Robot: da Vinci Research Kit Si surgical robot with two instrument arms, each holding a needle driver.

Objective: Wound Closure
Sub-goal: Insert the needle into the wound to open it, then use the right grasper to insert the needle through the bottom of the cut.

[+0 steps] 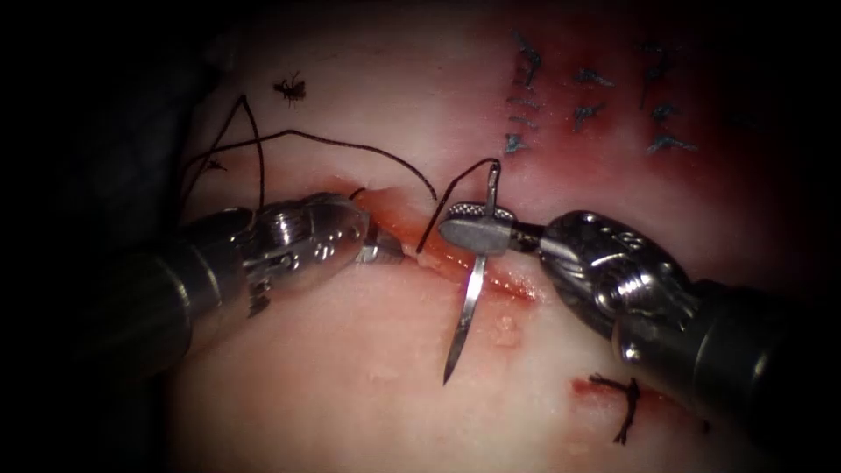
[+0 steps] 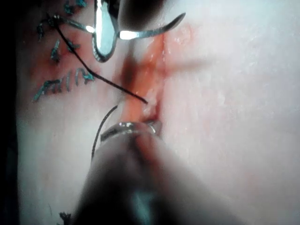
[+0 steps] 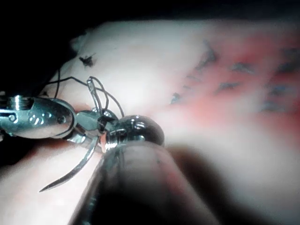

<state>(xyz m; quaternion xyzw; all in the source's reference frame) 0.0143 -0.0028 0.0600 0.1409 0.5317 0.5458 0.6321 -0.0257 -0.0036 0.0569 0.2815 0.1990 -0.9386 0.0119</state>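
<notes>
My right tool (image 1: 473, 229) comes in from the right with its jaws shut on the curved needle (image 1: 464, 315), about a third of the way down from its thread end. The needle is free of the tissue (image 1: 368, 377). It crosses over the cut (image 1: 412, 236), with its point low on the near side and its thread end above the jaws. Dark thread (image 1: 350, 144) runs from the needle's end down into the cut and loops out to the left. My left tool (image 1: 390, 254) has its tip at the cut's left part, against the wound edge (image 2: 140, 119). In the right wrist view the needle (image 3: 75, 173) hangs below the jaws.
Red fluid lines the cut and stains the tissue at the upper right, among blue thread stitches (image 1: 578, 96). A short dark thread piece (image 1: 626, 403) lies at the lower right by my right tool's shaft. Another small thread end (image 1: 291, 88) sits at the upper left.
</notes>
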